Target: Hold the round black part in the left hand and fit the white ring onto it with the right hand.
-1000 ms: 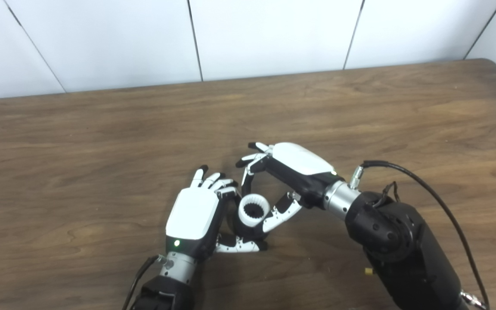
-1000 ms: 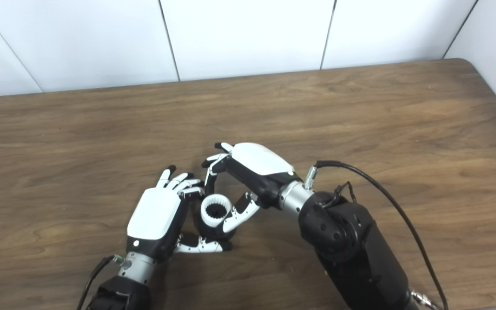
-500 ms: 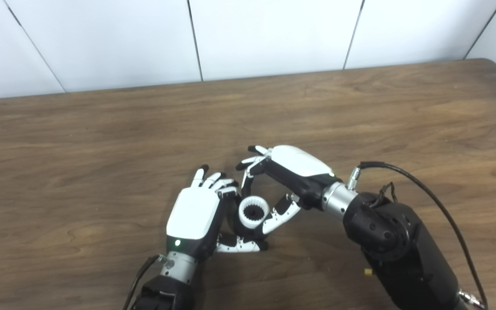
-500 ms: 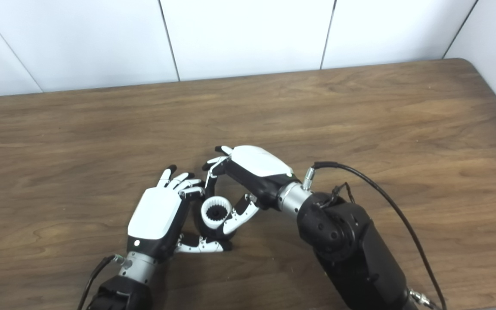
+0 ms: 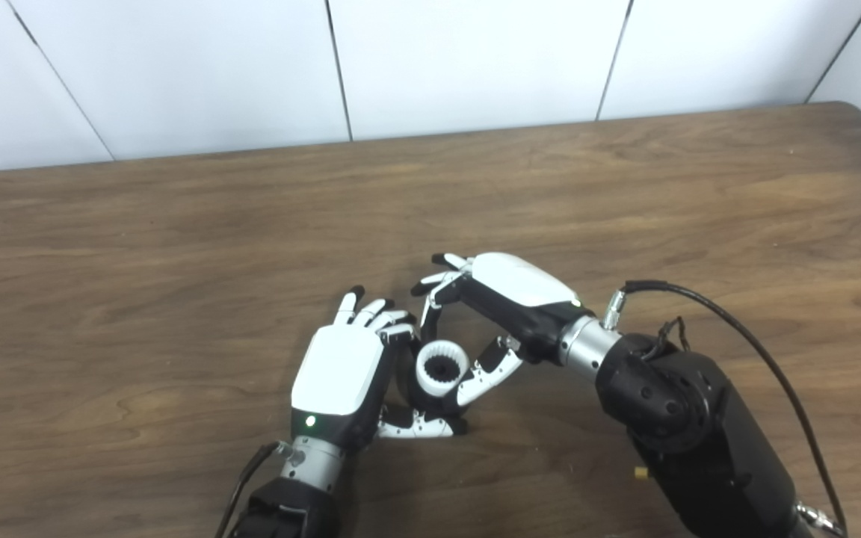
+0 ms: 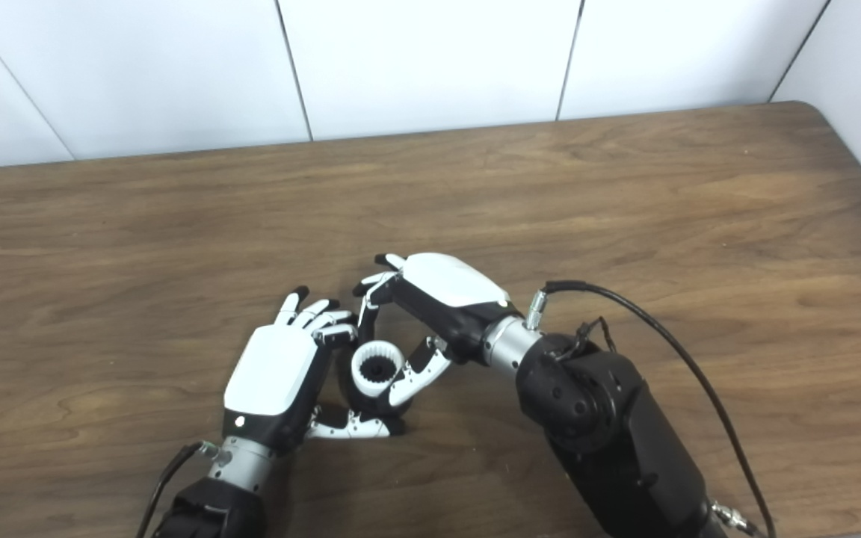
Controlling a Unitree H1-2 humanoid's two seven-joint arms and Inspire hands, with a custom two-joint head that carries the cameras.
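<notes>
Ring (image 5: pixel 442 367) seated atop round black part (image 5: pixel 430 400), toothed bore facing up, just above the tabletop (image 5: pixel 176 246). Left robot hand (image 5: pixel 341 370) curled around the black part, thumb lying along its near side. Right robot hand (image 5: pixel 494 314) pinching the white ring between thumb and fingers. Compared with a second ago: hardly any shift, right robot hand lowered slightly, ring sitting a touch closer into the left grip. Probably pressing home now; fit looks nearly complete, though seating depth cannot be told from here.
</notes>
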